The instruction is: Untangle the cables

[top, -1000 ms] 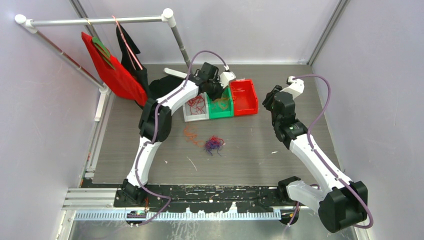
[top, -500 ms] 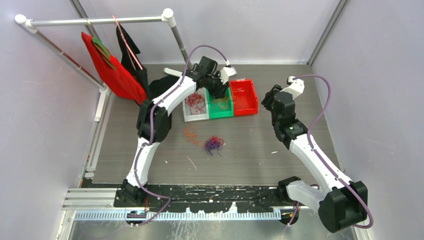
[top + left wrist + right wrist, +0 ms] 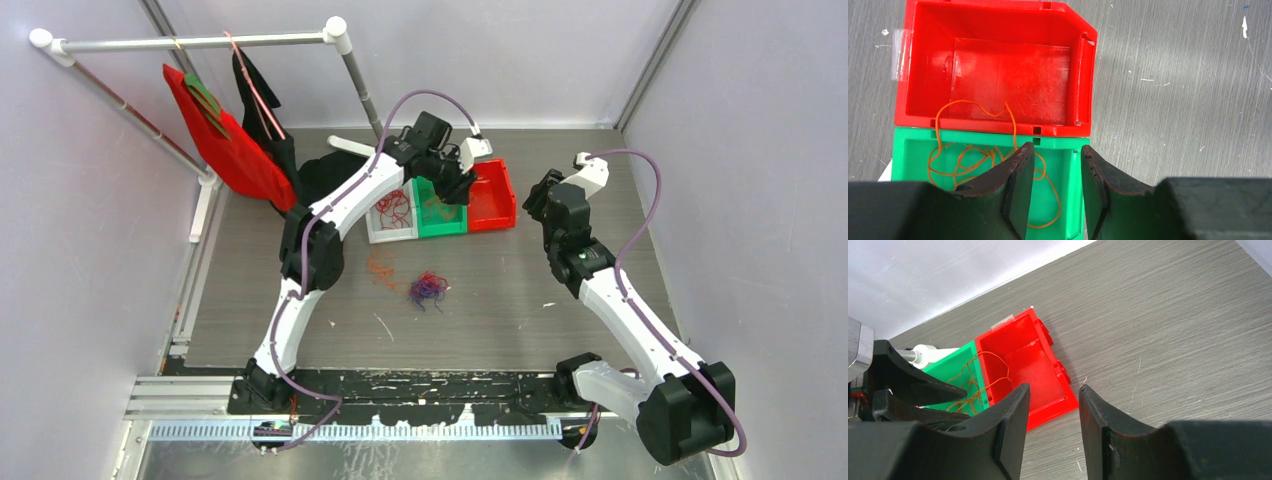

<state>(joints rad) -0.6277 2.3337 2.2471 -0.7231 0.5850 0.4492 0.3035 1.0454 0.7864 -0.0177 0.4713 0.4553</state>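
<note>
A thin orange wire cable (image 3: 979, 159) lies coiled in the green plastic bin (image 3: 918, 136), one loop spilling into the adjoining red plastic bin (image 3: 1013, 70). Over the green bin hangs the left end effector (image 3: 1057, 150), narrowly parted and empty; the right end effector (image 3: 1052, 390), farther right, is likewise parted and empty.

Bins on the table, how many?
3, side by side at the far middle of the table: white bin holding red cable, green bin holding orange cable, red bin at the right end. None seems hidden.
</note>
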